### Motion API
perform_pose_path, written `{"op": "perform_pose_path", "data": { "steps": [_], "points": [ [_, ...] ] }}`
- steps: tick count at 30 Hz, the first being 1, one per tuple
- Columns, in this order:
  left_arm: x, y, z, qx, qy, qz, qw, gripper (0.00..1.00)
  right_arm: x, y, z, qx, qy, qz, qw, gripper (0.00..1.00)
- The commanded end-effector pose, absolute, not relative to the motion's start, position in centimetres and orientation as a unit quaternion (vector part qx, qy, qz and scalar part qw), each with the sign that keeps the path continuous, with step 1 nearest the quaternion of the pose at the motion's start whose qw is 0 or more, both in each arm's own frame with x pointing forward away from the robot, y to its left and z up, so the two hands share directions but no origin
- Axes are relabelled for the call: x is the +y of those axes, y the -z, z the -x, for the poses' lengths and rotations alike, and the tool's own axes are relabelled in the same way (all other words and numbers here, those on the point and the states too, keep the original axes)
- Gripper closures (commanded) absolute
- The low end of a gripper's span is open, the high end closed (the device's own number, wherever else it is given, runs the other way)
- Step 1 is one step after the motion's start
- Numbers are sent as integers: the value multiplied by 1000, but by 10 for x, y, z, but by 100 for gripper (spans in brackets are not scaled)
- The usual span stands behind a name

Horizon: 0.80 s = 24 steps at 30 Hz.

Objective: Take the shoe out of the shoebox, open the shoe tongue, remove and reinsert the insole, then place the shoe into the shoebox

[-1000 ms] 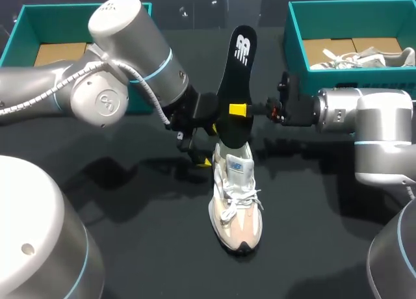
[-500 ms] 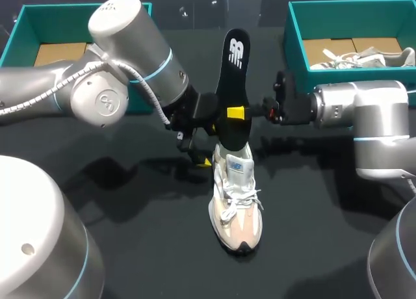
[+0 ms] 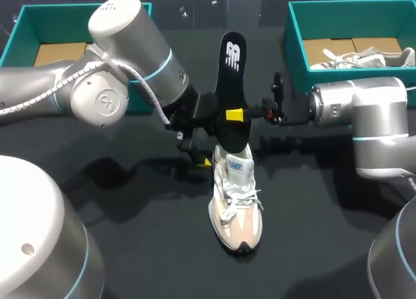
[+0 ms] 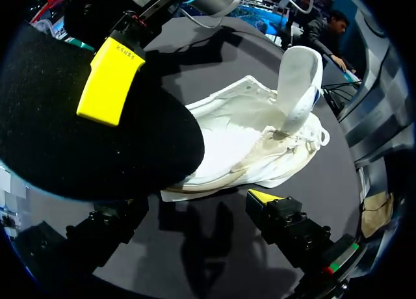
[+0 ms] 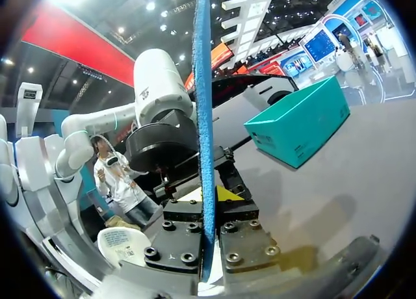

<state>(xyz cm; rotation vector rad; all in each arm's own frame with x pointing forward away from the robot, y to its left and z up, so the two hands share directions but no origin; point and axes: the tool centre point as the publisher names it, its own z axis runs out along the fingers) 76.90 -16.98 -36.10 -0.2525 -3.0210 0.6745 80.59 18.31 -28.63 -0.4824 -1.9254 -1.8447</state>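
Observation:
A cream and pink sneaker (image 3: 236, 196) stands on the black table, toe toward me. A black insole (image 3: 228, 84) rises upright out of its heel opening. My right gripper (image 3: 236, 114) is shut on the insole's middle, and one yellow fingertip shows. Seen edge-on in the right wrist view, the insole (image 5: 204, 117) is a thin blue strip pinched in the right gripper (image 5: 207, 229). My left gripper (image 3: 199, 144) stands open at the shoe's heel, left of the insole. Its wrist view shows the shoe (image 4: 250, 143) ahead of it with the tongue (image 4: 298, 84) raised, and the insole (image 4: 78, 143) close by.
One teal shoebox (image 3: 19, 32) stands at the back left. A second teal shoebox (image 3: 296, 26) at the back right holds another sneaker (image 3: 364, 56). The left shoebox (image 5: 300, 125) also appears in the right wrist view.
The right gripper has shifted a little to the left with the insole, whose top has leaned slightly leftward. The left arm and the shoe have stayed put.

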Motion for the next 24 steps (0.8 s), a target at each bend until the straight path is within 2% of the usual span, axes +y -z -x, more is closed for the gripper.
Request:
{"op": "perform_pose_path", "data": {
  "steps": [1,24],
  "points": [
    [-170,362,-769,-973,-217,82,18,0,183,287,-803,-697,659,178,219,100],
    [-170,362,-769,-973,-217,82,18,0,186,302,-791,-693,643,205,254,100]
  ]
}}
